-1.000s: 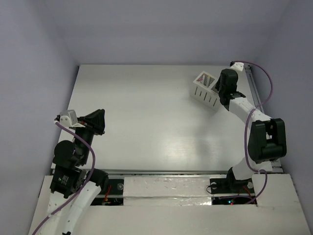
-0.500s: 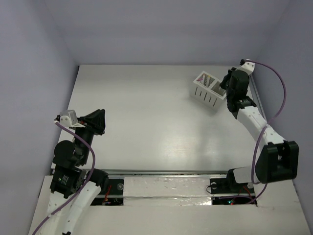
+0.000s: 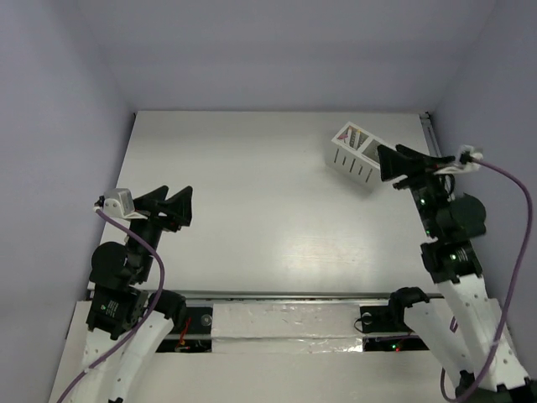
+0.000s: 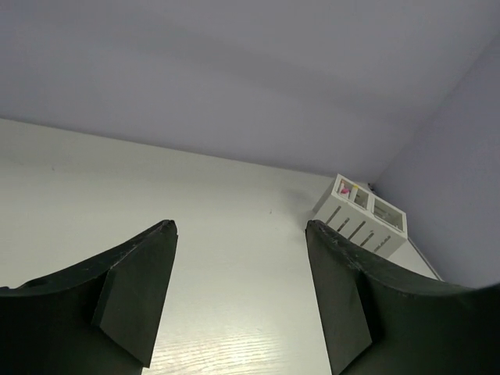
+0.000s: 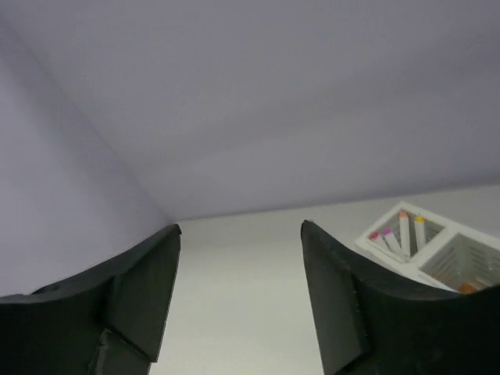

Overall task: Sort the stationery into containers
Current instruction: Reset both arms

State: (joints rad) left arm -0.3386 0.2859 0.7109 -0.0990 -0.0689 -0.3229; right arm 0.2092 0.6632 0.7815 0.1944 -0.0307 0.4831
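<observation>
The white slotted container (image 3: 351,157) stands at the back right of the table. In the right wrist view, four white pens (image 5: 397,237) with pink, orange and yellow caps lie in its left compartment (image 5: 367,237). An orange piece (image 5: 467,288) shows in the other compartment. The left wrist view shows the container (image 4: 361,221) far off, with pen caps (image 4: 348,187) inside. My right gripper (image 3: 388,152) (image 5: 240,226) hangs open and empty, just right of the container and above the table. Near the front left, my left gripper (image 3: 173,195) (image 4: 238,226) is wide open with nothing between its fingers.
Lilac walls enclose the white table (image 3: 252,193) on three sides. A metal rail (image 3: 428,126) runs along the right edge behind the container. Purple cables (image 3: 512,180) loop off both wrists.
The right arm has changed its pose beside the container, and its jaws have opened. The left jaws have spread wide; that arm stays in place.
</observation>
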